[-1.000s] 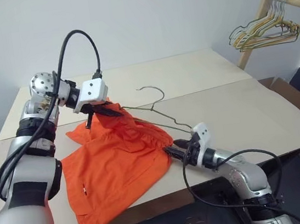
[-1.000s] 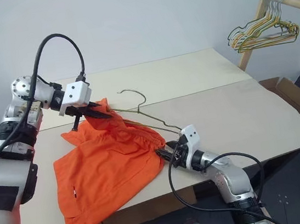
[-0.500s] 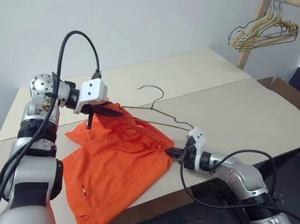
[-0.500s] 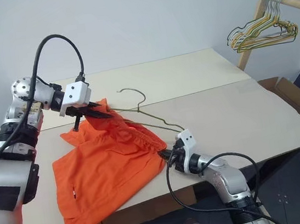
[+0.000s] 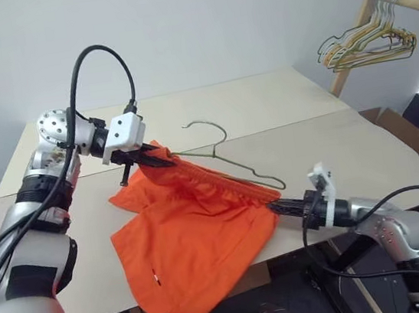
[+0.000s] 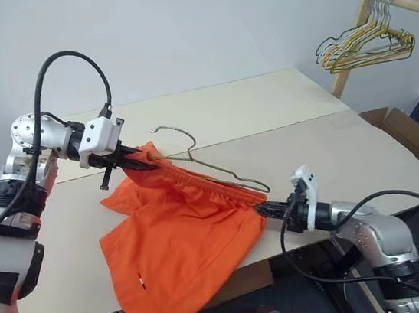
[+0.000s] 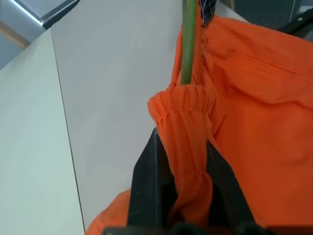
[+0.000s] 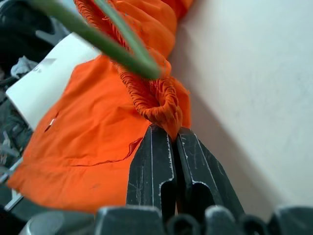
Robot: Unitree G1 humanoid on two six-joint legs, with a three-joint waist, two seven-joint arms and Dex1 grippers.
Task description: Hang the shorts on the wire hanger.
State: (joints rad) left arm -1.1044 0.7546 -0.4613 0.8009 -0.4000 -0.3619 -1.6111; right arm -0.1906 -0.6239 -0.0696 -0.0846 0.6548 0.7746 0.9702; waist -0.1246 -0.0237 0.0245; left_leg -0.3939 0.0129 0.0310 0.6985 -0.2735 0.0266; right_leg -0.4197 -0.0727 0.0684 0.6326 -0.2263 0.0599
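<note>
The orange shorts are stretched by their gathered waistband between both grippers, and the legs hang over the table's front edge. My left gripper is shut on one end of the waistband, raised above the table. The right gripper is shut on the other end, low by the front edge. The wire hanger lies along the waistband with its hook towards the back. Its green wire comes out of the bunched fabric at the left gripper. Its other shoulder ends just above the right gripper's fingers.
The beige table has open surface to the right and behind. A wooden rack at the far right carries a bunch of yellowish and green hangers. A cardboard box sits beyond the table's right edge.
My right gripper shut on the waistband and pulled it to the right, drawing the shorts taut and sliding them along the table. The left gripper kept its hold and barely moved.
</note>
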